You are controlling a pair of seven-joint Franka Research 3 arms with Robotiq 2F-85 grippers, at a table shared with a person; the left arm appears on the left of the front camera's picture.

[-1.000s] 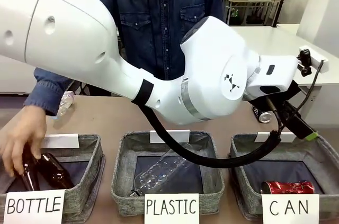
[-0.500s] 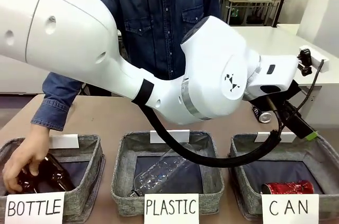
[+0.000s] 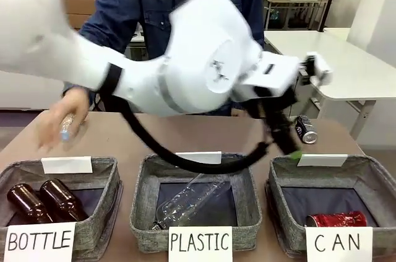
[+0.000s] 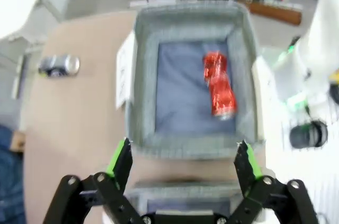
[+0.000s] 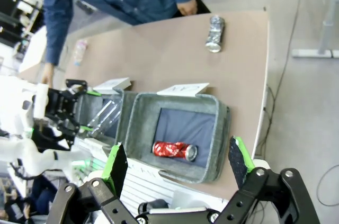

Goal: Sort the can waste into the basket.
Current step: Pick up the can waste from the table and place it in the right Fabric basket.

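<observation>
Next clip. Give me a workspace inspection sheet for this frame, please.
Surface: brown table, no spills seen.
Job's things: red can lying in CAN basket; black can on table behind it.
Clutter: two brown bottles in BOTTLE basket; clear bottle in PLASTIC basket.
Grippers: left gripper open, empty, over CAN basket's rim; right gripper open, empty.
Cables: black cable loops below left arm.
Surroundings: person in denim opposite, hand at table's far left.

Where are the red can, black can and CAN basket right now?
red can [image 3: 336,219], front view, mid-body.
black can [image 3: 305,130], front view, its side.
CAN basket [image 3: 277,200], front view, left wall.
</observation>
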